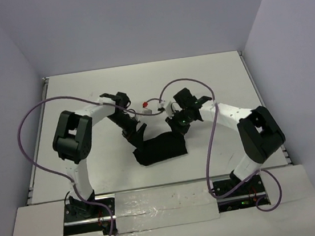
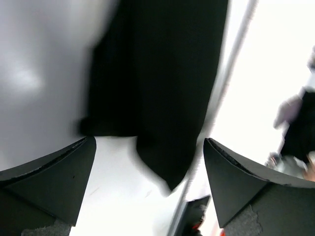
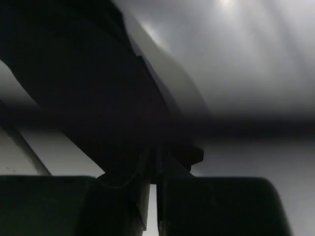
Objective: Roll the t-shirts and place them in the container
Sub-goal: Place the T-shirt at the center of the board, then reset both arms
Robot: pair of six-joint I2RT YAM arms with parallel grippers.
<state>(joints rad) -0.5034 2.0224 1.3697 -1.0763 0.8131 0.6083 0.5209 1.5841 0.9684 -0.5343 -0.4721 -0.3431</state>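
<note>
Folded black t-shirt [image 1: 161, 149] at mid-bench [image 1: 85, 92], between the two arms. Left hand [image 1: 131, 128] at its far left corner, fingers [image 2: 54, 172] spread wide, gripping nothing, with cloth between them. Right hand [image 1: 178, 124] at the far right corner, nearly closed, pinching a fabric edge.

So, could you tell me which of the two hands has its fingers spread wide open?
The left hand: its fingers stand far apart, with the black t-shirt in view beyond them. The right hand has its fingers pinched almost together, apparently on the fabric.
</note>
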